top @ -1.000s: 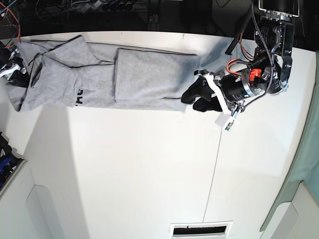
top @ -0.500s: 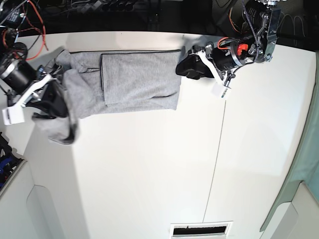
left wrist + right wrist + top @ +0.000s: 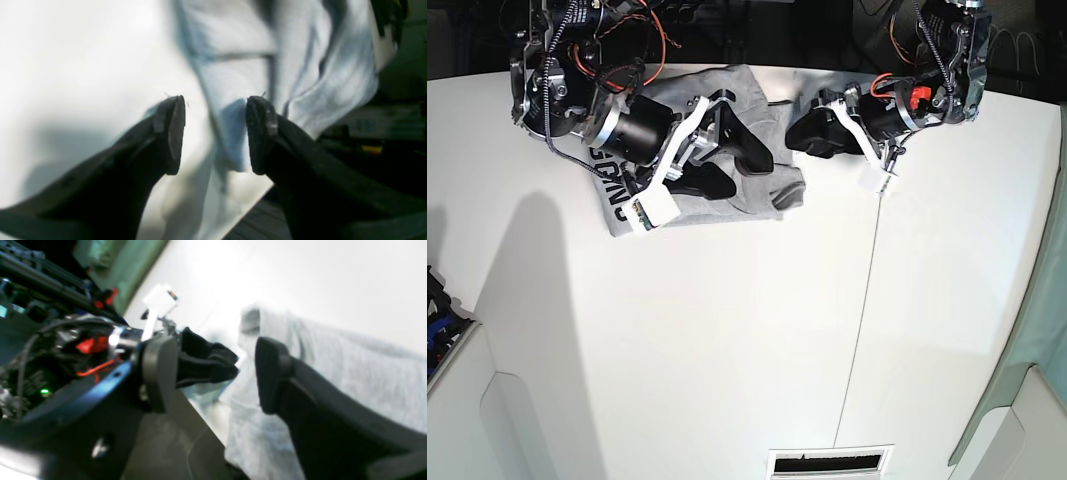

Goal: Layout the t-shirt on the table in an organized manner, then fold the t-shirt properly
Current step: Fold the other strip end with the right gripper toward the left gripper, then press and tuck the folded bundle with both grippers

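Note:
The grey t-shirt (image 3: 727, 210) lies folded into a compact stack at the far middle of the white table (image 3: 727, 340), with black lettering (image 3: 612, 187) showing at its left edge. My right gripper (image 3: 749, 178) hovers over the stack, open, with nothing between its fingers (image 3: 267, 373); grey cloth (image 3: 350, 356) lies beneath them. My left gripper (image 3: 799, 140) stands just off the shirt's right edge, open, and it shows as black fingers (image 3: 213, 363) in the right wrist view. In the left wrist view its jaws (image 3: 215, 133) straddle a shirt edge (image 3: 233, 73) without closing on it.
A thin dark seam (image 3: 862, 320) runs down the table on the right. A slotted vent (image 3: 832, 462) sits at the near edge. Green fabric (image 3: 1047, 300) hangs at the far right. Cables and dark equipment (image 3: 677, 25) lie beyond the far edge.
My right arm swept from the left side across to the right, carrying the shirt's left part over the rest, and its jaws have opened. The left gripper has moved lower and toward the far edge.

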Robot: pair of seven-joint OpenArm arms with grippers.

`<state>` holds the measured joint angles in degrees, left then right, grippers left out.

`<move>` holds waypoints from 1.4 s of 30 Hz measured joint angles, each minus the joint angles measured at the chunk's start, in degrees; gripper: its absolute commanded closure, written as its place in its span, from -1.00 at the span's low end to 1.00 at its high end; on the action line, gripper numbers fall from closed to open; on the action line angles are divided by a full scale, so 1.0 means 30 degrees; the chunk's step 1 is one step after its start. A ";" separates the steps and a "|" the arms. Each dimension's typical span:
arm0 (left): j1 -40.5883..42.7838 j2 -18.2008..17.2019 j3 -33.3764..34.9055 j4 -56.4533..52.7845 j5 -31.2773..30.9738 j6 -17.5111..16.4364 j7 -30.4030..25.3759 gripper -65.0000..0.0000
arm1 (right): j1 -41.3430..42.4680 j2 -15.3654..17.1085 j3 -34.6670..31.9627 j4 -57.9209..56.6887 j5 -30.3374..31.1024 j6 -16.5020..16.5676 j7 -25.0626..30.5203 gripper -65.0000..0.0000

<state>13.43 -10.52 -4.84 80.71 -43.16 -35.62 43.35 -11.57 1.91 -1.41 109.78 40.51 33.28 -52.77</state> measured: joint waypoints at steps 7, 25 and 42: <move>0.0138 -0.2025 -0.1078 0.1574 -0.1122 -0.1035 0.1421 0.44 | 0.0517 -0.0015 0.1049 0.0313 -0.1450 -0.0102 0.1938 -0.09; 0.1319 -0.0787 0.8276 0.6732 0.1056 -0.1311 0.1071 1.00 | 0.8408 0.0911 0.4670 -1.0178 -0.5814 -0.0627 0.4444 1.00; -0.2667 -0.0291 0.4874 -0.0831 0.2783 -0.0765 0.0408 1.00 | 0.6747 0.4284 -0.0233 -1.3231 -0.4175 -0.0284 0.4131 1.00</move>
<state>5.43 -11.40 9.78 78.22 -34.81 -37.91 44.58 8.67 14.76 -2.11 70.08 27.99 32.42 -40.38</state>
